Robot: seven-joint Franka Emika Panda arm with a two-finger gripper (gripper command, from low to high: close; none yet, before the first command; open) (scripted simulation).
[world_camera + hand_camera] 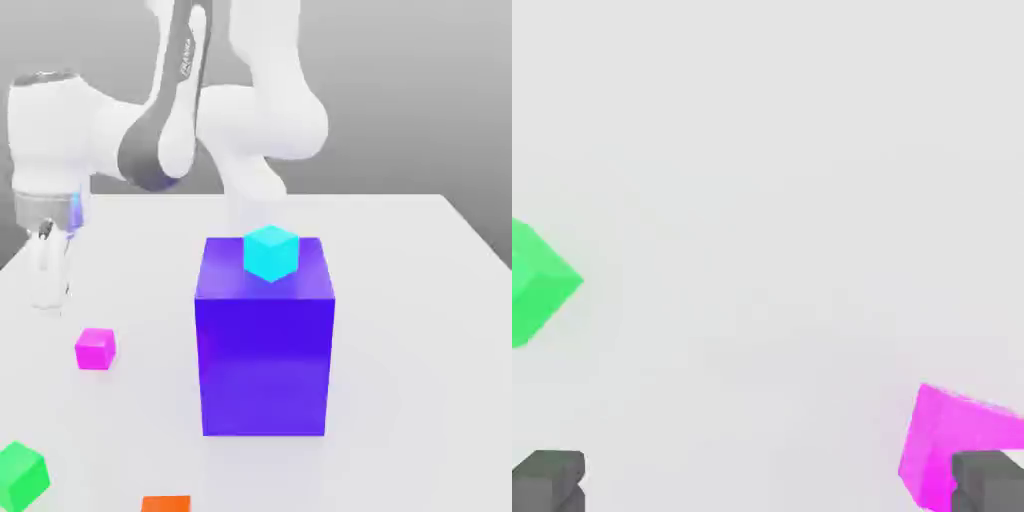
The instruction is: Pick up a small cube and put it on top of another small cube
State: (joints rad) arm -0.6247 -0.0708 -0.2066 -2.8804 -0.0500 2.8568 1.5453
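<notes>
Bare table [140, 300] surrounds the magenta cube [95, 349]; blue block [265, 345] stands well apart.

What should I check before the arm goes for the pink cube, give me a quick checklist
1. Tool open: ok, fingers stand wide apart.
2. Tool holds nothing: ok.
3. Pink cube free on the table, nothing on it: ok.
4. Tool centred over the pink cube: not ok, in the hand view it sits by one finger, not between them.
5. Cyan cube has a bare top, resting on the big blue block: ok.
6. Green cube apart from the pink cube: ok.
</notes>
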